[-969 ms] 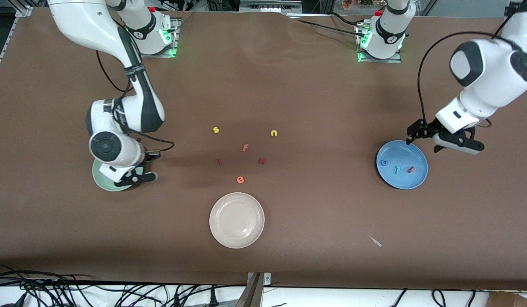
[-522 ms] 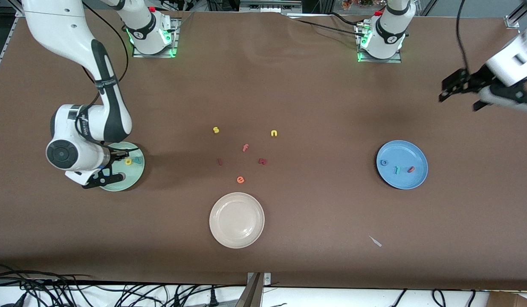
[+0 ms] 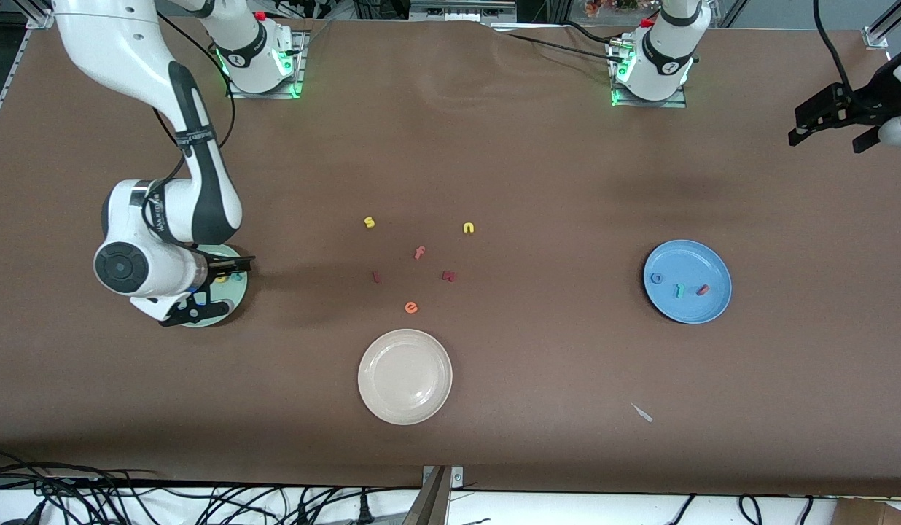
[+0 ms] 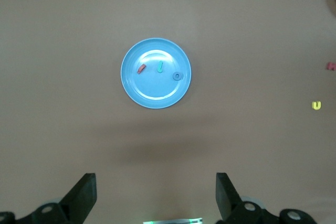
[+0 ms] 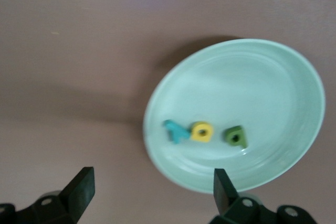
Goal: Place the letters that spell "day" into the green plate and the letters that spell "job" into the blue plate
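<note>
Letters "day" [image 5: 202, 132] visible at right wrist

Round pale mint-green plate [image 5: 294, 77] sitting toward the right arm's end, tiny foam letters "d" [image 5: 234, 136], "a" [image 5: 201, 131], "y" [image 5: 175, 130] lying in it, round bright blue plate [image 3: 713, 310] toward the left arm's end holding "o" [image 3: 657, 278], "j" [image 3: 680, 291], "b" [image 3: 703, 289], round cream-white plate [image 3: 370, 397] lying between them, nearer the front camera.

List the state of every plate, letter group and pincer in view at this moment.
Round mint-green plate: holds dark green d, yellow a, teal y.
Round bright blue plate: holds blue o, teal j, red b.
Round cream-white plate: empty.
Left pincer: open, empty.
Right pincer: open, empty, over the mint-green plate.
</note>
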Robot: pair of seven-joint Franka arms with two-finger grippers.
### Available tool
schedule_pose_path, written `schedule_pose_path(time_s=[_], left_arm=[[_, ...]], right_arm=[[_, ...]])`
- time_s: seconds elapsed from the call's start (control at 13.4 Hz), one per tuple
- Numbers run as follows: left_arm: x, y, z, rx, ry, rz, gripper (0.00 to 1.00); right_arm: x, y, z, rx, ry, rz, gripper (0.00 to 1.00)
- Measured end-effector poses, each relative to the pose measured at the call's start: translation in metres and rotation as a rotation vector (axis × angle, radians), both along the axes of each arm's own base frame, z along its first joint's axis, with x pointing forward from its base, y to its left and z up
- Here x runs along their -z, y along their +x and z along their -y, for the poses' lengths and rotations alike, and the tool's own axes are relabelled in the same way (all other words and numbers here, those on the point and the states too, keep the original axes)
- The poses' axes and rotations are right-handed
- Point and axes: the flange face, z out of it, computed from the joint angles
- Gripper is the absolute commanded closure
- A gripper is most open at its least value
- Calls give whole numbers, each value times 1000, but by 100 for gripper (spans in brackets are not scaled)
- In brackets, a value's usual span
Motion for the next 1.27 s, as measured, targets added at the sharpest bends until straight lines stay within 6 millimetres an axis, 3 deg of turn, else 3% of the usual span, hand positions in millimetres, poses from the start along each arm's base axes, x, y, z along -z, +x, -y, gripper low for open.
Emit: schedule_pose_path(time_s=[0.22,0.37,0.82,1.04,1.27], left_arm=[[8,5,-1,-58,3,-19,0],[9,5,-2,-73,15,-23,0],[6,6,-1,-68,46,-18,0],[5,8,6,-58,47,-15,0],[3,8,11,-53,48,-13,0]], right_arm=[[-18,-11,-57,50,-44,-35,0],[-32,-15,-74,55,-57,-61,0],[-90,-23,-88,44,-51,-110,0],[-134,-32,-98,19,11,-73,0],[-188,-47,-86,17,92,-18,0]])
